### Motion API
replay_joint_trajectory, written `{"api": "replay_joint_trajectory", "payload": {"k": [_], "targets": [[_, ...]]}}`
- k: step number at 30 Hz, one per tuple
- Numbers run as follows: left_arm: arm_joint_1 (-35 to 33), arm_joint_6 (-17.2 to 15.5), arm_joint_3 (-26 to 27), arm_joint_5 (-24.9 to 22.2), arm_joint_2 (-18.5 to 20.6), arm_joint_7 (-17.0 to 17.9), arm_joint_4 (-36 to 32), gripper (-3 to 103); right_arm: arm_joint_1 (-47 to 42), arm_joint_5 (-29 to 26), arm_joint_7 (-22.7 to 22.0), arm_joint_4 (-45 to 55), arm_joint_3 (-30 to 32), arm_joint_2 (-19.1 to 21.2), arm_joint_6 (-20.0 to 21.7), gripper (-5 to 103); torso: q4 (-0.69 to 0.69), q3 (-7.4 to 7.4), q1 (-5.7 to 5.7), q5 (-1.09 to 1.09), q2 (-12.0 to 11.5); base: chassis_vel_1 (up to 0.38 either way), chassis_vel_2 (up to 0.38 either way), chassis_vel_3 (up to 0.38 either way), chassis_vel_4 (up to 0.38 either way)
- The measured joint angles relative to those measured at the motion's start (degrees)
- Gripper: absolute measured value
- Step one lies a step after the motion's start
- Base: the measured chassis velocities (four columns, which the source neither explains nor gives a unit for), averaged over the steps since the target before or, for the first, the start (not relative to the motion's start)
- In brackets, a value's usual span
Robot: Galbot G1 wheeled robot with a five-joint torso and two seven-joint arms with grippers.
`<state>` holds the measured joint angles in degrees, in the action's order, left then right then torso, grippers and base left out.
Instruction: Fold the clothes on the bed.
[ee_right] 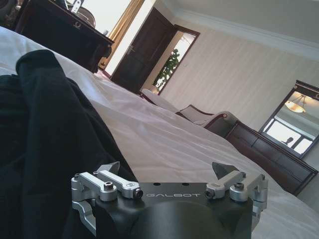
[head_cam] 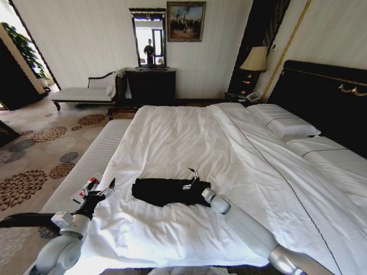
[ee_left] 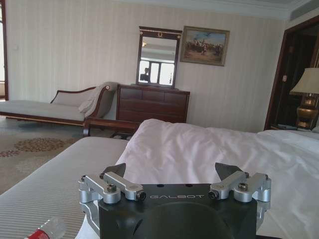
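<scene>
The T-shirt (head_cam: 166, 191) is laid on the bed (head_cam: 172, 137), near its foot — the left gripper (head_cam: 102, 191) to the shirt's left, the right gripper (head_cam: 194, 179) at its right edge.

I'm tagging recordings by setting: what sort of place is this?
Most likely a hotel bedroom: a large bed with white duvet and dark headboard, a bedside lamp, and a dresser with mirror beside a chaise.

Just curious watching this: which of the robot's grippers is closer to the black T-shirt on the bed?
The right. The right gripper is at the black T-shirt's far right edge, open. The left gripper hovers apart from it, off its left side, also open.
</scene>
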<state>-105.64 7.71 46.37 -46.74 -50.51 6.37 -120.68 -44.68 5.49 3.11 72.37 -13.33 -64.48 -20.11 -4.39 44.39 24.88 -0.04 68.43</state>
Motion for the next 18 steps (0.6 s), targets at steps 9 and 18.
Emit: {"api": "replay_joint_trajectory", "payload": {"k": [9,18], "targets": [[0.2,-0.4,1.6,-2.1,0.5,-0.1,0.2,100,-5.0,6.8,1.2,7.5,-2.5,5.2,-3.1,100,-0.04,0.00,0.00,-0.01,0.0,0.000,0.000,0.000,0.000],[0.3,-1.0,1.4,-2.9,0.1,0.1,-0.5,100,0.4,1.3,-0.4,5.5,-0.4,2.1,-0.7,100,-0.03,0.00,0.00,-0.01,0.0,0.000,0.000,0.000,0.000]]}}
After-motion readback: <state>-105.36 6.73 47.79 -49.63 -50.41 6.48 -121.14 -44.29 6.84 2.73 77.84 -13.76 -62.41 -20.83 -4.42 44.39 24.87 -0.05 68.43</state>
